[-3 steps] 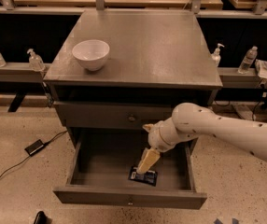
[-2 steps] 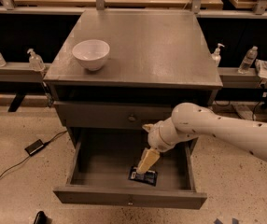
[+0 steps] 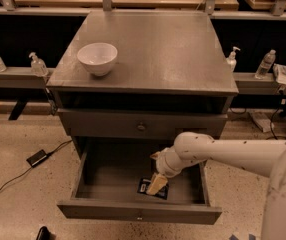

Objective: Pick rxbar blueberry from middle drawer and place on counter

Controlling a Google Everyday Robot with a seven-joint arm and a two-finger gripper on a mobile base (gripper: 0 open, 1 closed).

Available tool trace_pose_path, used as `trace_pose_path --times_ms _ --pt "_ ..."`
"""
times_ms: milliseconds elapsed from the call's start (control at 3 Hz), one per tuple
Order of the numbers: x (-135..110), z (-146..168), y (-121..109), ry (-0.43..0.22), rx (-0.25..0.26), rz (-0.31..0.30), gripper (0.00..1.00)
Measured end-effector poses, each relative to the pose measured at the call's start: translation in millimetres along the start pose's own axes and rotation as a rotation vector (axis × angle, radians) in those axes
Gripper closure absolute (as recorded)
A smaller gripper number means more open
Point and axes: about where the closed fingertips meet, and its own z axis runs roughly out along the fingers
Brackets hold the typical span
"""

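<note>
The middle drawer (image 3: 108,176) is pulled open below the grey cabinet, its knob on the front. The rxbar blueberry (image 3: 145,188), a dark flat packet with blue and white marks, lies on the drawer floor near the front, right of centre. My gripper (image 3: 155,185) reaches down into the drawer from the right on a white arm, its tan fingers right over the packet and partly covering it. The counter (image 3: 173,49) is the grey top of the cabinet above.
A white bowl (image 3: 97,58) stands on the counter's left side. A closed drawer front (image 3: 141,126) sits above the open drawer. Bottles (image 3: 38,64) stand on side ledges. A black power brick (image 3: 36,157) with a cable lies on the floor at left.
</note>
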Motion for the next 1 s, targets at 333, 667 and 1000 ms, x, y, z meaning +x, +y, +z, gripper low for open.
trace_pose_path --times_ms 333,667,1000 --pt "31 47 4 0.05 -0.029 -0.006 0.17" --pt "52 73 6 0.083 -0.036 -0.006 0.17" --pt "75 100 6 0.085 -0.039 0.014 0.26"
